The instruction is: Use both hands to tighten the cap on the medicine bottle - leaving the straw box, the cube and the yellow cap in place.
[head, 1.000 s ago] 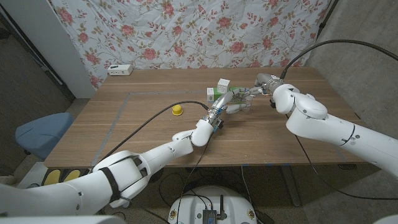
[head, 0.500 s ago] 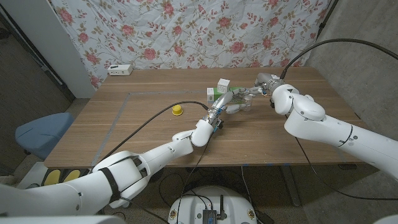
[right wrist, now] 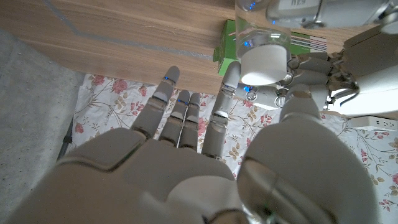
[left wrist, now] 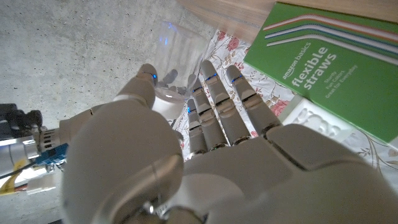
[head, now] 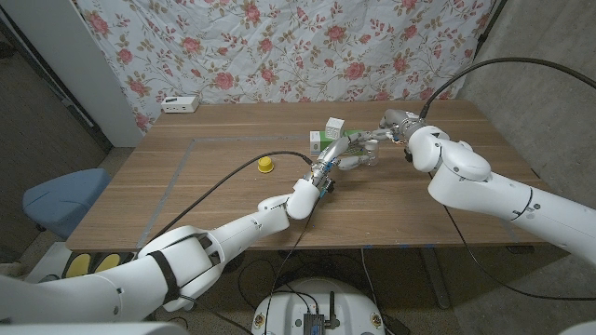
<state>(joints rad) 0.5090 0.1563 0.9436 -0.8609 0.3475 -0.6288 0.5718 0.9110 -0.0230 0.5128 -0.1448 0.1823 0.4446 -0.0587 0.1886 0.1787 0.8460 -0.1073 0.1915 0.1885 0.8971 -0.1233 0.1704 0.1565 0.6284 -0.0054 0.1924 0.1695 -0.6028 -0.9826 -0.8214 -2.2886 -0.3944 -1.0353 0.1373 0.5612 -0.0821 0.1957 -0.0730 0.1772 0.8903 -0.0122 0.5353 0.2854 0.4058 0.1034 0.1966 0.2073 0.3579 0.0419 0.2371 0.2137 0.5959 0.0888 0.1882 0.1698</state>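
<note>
the clear plastic medicine bottle (right wrist: 261, 31) is held upright, its round white cap (right wrist: 265, 64) facing the right hand (right wrist: 205, 168), whose fingers are spread, gripping nothing. the left hand (left wrist: 205, 143) clasps the bottle beside the green cardboard straw box (left wrist: 329, 62).

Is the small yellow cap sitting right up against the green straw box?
No, in the head view the small yellow cap sits alone on the wooden table, well apart from the green straw box.
</note>
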